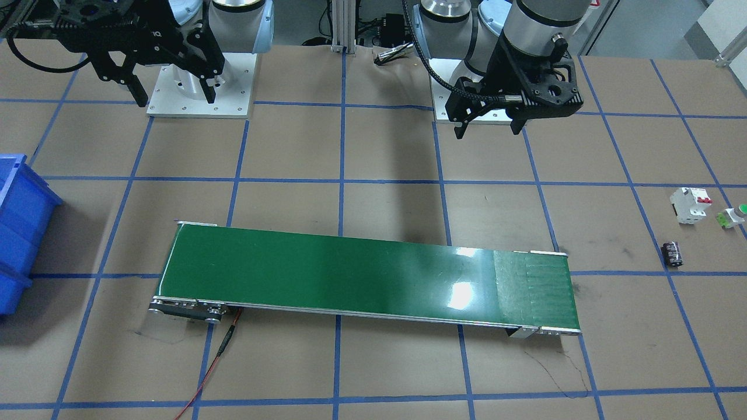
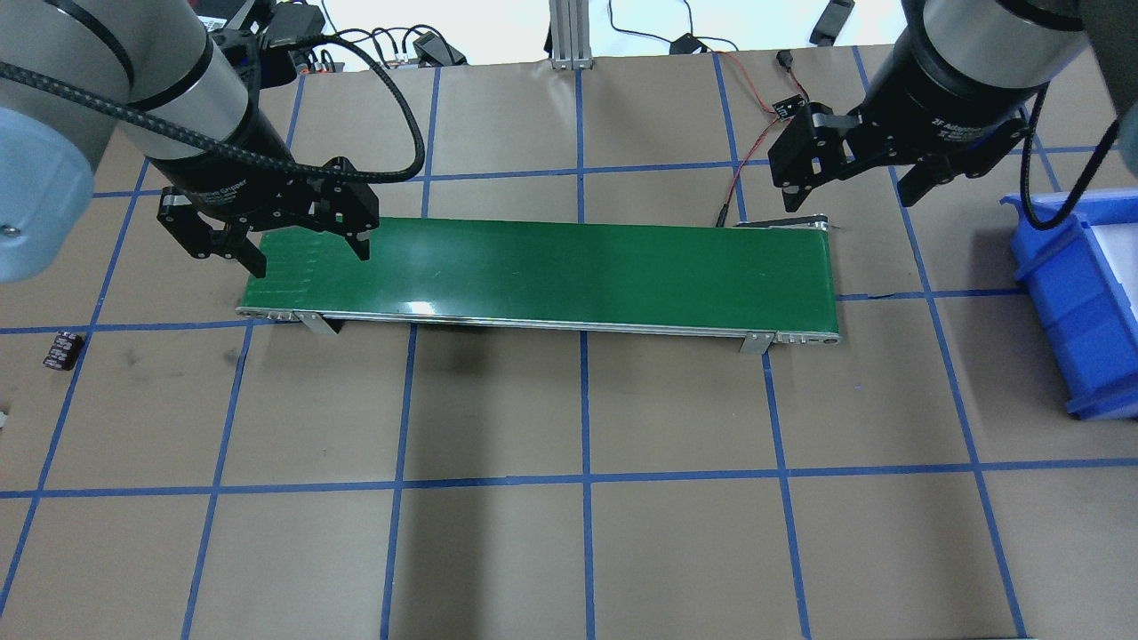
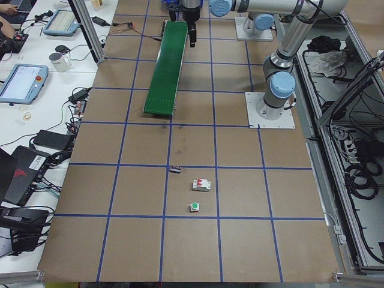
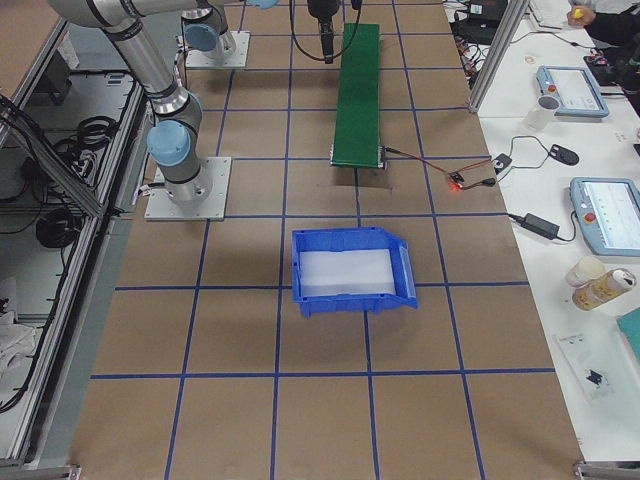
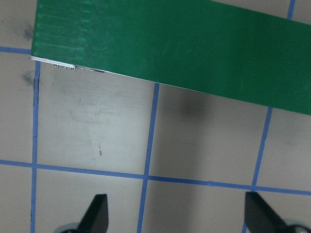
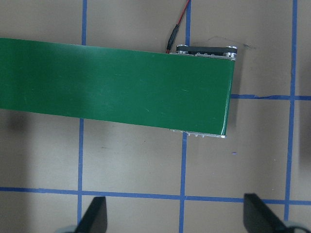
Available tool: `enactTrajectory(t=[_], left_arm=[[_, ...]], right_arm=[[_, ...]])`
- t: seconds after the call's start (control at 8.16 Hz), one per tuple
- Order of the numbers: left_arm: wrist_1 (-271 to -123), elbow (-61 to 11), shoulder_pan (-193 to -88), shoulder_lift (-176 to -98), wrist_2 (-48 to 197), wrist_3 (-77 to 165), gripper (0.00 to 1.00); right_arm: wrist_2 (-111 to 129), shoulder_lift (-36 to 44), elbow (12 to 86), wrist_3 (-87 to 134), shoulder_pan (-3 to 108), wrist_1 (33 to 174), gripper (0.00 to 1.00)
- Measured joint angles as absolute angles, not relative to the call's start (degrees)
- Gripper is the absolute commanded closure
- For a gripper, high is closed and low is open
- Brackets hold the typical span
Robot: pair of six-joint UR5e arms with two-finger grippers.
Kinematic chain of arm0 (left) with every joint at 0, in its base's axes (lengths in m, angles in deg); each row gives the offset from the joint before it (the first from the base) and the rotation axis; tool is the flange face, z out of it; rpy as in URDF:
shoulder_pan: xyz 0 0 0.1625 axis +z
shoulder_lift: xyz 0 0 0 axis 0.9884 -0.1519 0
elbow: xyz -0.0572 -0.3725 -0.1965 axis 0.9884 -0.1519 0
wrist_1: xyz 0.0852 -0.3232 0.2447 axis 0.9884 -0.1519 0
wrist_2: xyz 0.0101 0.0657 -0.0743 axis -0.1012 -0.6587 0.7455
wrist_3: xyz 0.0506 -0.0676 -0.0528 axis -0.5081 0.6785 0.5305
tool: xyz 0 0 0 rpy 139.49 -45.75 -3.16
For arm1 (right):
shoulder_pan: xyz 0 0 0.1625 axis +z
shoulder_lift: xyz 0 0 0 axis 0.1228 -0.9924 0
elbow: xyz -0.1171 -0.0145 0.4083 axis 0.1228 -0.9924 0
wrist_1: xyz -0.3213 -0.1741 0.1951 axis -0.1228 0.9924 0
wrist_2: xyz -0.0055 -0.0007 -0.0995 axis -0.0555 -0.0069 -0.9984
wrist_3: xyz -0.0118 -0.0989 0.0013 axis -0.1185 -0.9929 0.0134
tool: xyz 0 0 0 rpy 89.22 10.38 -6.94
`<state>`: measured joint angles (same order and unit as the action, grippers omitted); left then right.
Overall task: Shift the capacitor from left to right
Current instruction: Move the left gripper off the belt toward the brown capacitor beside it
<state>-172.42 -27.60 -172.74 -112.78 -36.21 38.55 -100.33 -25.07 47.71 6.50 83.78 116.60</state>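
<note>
The capacitor [image 1: 672, 254] is a small black cylinder with silvery stripes, lying on the brown table at the robot's far left; it also shows in the overhead view [image 2: 64, 349] and the left side view [image 3: 175, 170]. My left gripper [image 2: 309, 258] is open and empty, hovering over the left end of the green conveyor belt [image 2: 551, 267], well apart from the capacitor; it also shows in the front view [image 1: 488, 129]. My right gripper [image 2: 849, 196] is open and empty, above the belt's right end. Both wrist views show only spread fingertips [image 5: 99, 206] [image 6: 97, 208] over belt and table.
A white breaker with red tabs [image 1: 690, 205] and a green-capped push button [image 1: 734, 216] lie close behind the capacitor. A blue bin [image 2: 1067, 293] stands at the table's right end. A red wire [image 2: 742, 178] runs to the conveyor's right end.
</note>
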Motion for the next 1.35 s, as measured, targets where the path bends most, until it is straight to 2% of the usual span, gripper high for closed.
enactTrajectory(t=[0.61, 1.1, 1.35], left_arm=[[-171.67, -27.43, -169.28, -113.75, -42.39, 30.63, 0.0], [-168.25, -26.31, -149.65, -120.32, -43.38, 9.37, 0.0], [-161.3, -25.84, -144.44, -124.73, -46.54, -2.51, 0.0]], right_arm=[[-100.44, -25.12, 47.67, 6.48, 83.74, 116.55, 0.0], [-100.54, -25.13, 47.65, 6.48, 83.74, 116.53, 0.0], [-100.5, -25.09, 47.68, 6.48, 83.74, 116.51, 0.0]])
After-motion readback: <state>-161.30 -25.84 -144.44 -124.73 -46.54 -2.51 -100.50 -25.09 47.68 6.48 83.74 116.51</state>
